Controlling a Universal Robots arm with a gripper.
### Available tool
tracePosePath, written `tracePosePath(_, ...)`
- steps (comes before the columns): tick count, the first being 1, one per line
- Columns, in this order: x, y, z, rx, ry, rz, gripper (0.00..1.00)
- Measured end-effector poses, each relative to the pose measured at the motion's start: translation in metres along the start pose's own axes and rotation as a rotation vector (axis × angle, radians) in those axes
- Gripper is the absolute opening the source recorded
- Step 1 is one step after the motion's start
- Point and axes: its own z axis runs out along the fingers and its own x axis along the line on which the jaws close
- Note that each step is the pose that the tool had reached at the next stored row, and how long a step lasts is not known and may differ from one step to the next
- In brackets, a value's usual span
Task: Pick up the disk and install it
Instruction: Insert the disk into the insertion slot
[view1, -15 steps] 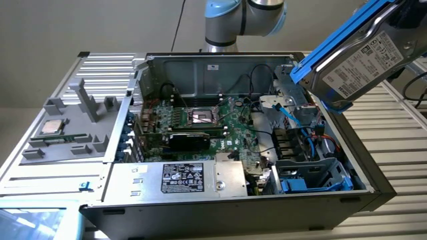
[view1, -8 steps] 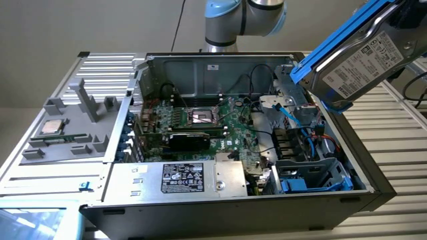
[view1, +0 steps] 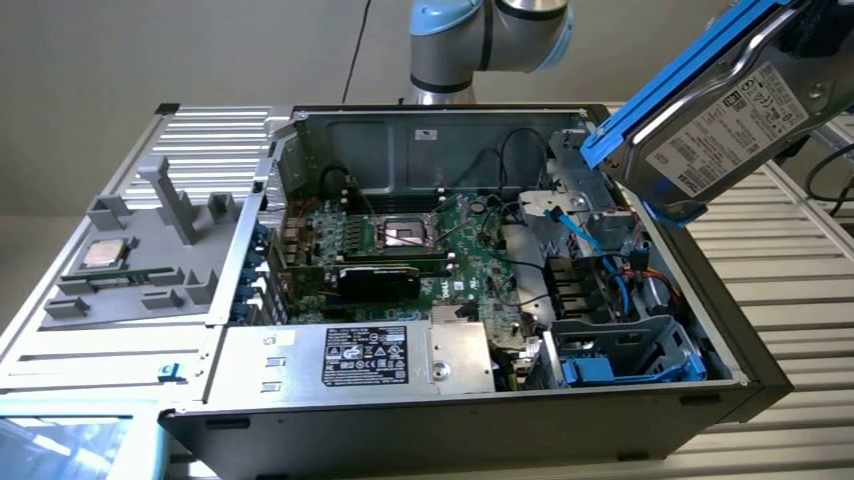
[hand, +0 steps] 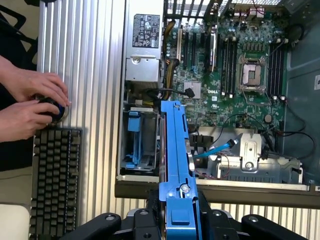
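The case (view1: 747, 380) is laid open from above. Open air is left between the tilted disk (view1: 721, 120), gripped by the pincer (hand: 181, 216) over the case's wall at the exterior view's right, and the drive cage (view1: 654, 330) below. One cage slot is taken by a blue carrier (view1: 587, 372). A blue cable (view1: 577, 235) is strung just beside the cage. A person's hands (hand: 40, 87) are seen outside the case, at a keyboard (hand: 52, 180).

ext view: soft, even indoor light, no hard shadows. inside of the pc case (view1: 387, 150) is dimmer and its front panel nearly black. the disk (view1: 727, 120) is bright on its white-label face. the pale patch at the bottom corner, exterior view's left, is washed out. wrist view: brighter overall. the ribbed table (hand: 95, 75) shows glare streaks, the case rim is blown out white, and the area by the hands (hand: 30, 105) is v. dark.
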Motion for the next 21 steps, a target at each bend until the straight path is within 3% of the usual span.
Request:
tracePosePath(3, 0.000, 0.0014, 0.0000, 0.0041, 0.0001, 0.000, 0.39)
tracePosePath(4, 0.000, 0.0030, 0.0000, 0.0112, 0.0004, 0.000, 0.39)
tracePosePath(8, 0.000, 0.0097, 0.0008, 0.0509, 0.0020, 0.000, 0.39)
tracePosePath(10, -0.001, 0.0122, 0.0013, 0.0669, 0.0026, 0.000, 0.39)
tracePosePath(14, -0.001, 0.0193, 0.0026, 0.1053, 0.0045, 0.000, 0.39)
tracePosePath(21, -0.001, 0.0286, 0.0052, 0.1562, 0.0112, 0.000, 0.39)
